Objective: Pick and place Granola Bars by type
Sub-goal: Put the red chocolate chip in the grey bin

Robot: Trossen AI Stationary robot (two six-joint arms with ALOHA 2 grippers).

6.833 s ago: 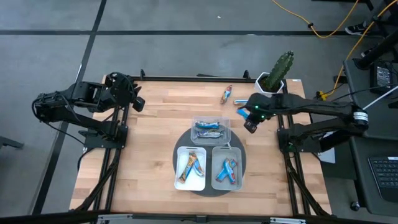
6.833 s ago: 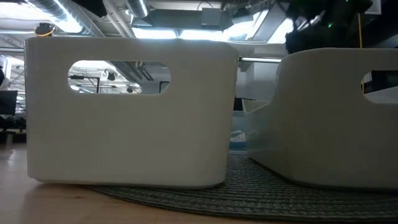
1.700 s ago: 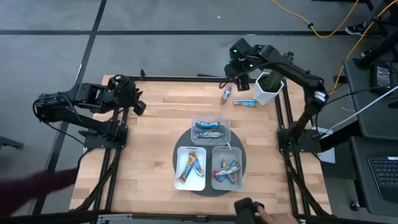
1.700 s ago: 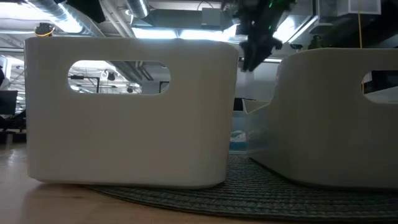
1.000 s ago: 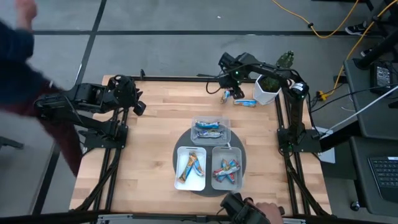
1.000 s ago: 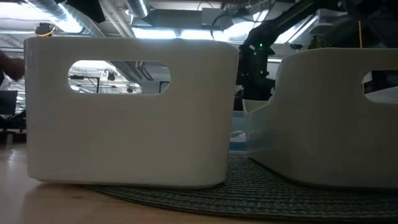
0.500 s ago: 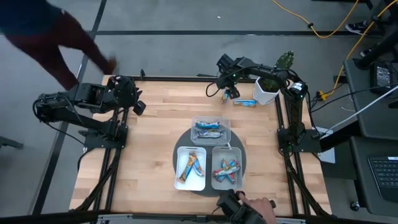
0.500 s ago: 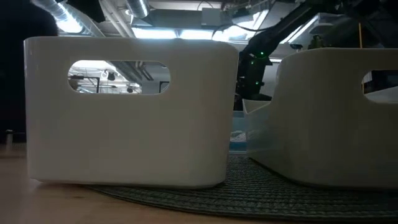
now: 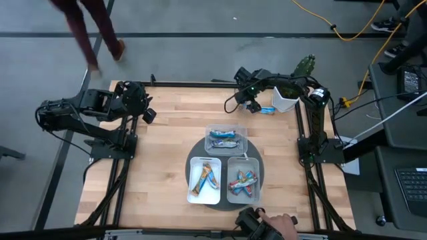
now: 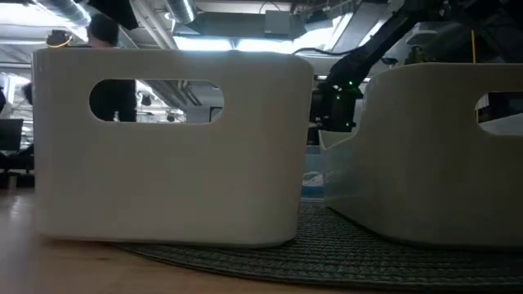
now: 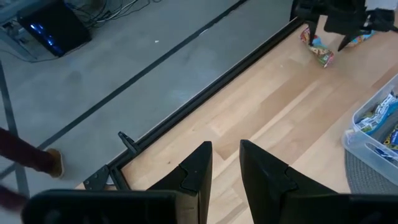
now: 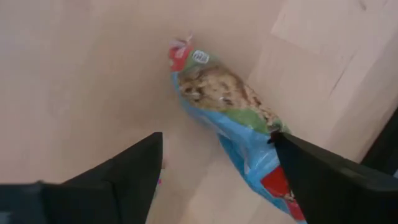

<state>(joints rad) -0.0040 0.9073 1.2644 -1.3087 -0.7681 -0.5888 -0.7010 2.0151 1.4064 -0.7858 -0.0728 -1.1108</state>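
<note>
High view: we see the right claw (image 9: pixel 245 100) low over the far edge of the pale wooden surface (image 9: pixel 167 153), beside the white pot with the green cactus (image 9: pixel 288 93); a blue wrapped granola bar (image 9: pixel 265 110) lies just next to it. Three small rectangular trays (image 9: pixel 225 131) sit together on a round grey mat (image 9: pixel 257 165), each holding bars, so sorting looks well along. The left claw (image 9: pixel 148 113) waits at its own far-left corner.

Low view: two white tray walls (image 10: pixel 172 163) fill the picture; the right arm shows behind them.

Left wrist view: our left claw (image 11: pixel 225 168) fingers stand slightly apart, released, holding nothing; well beyond it the other arm straddles a bar (image 11: pixel 316 48).

Right wrist view: right claw (image 12: pixel 214 171) spread wide, released, with a blue-and-green shiny wrapped granola bar (image 12: pixel 231 106) on the surface ahead of its fingers, we judge lined up for a pinch.
</note>
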